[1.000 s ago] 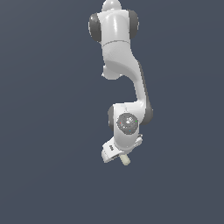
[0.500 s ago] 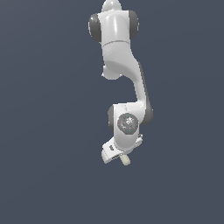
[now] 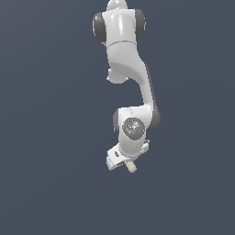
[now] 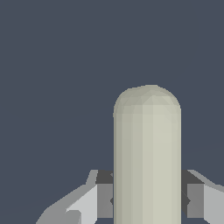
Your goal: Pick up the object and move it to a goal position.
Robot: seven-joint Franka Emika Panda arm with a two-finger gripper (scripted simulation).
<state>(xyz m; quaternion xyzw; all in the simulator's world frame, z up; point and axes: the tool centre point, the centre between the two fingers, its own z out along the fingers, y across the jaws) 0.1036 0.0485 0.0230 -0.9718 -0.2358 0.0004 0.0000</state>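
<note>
**Peg in the pincer, carry under way**

The arm (image 3: 131, 78) is hanging down through the exterior view, and the pincer (image 3: 130, 164) at its tip is clamping the cream peg (image 3: 132, 167). In the wrist view the peg (image 4: 147, 153) is standing straight out between the two fingers (image 4: 103, 194), which are pressing on its sides, its rounded end pointing away from the camera. No counter or goal marker is showing in either view, only a plain dark backdrop, so how far the goal lies cannot be told.

The step in hand is judged to be the carry. Doing it well is calling for a steady squeeze, a smooth unhurried path, and little wrist twisting, since a smooth round peg could be slipping along the pads.
</note>
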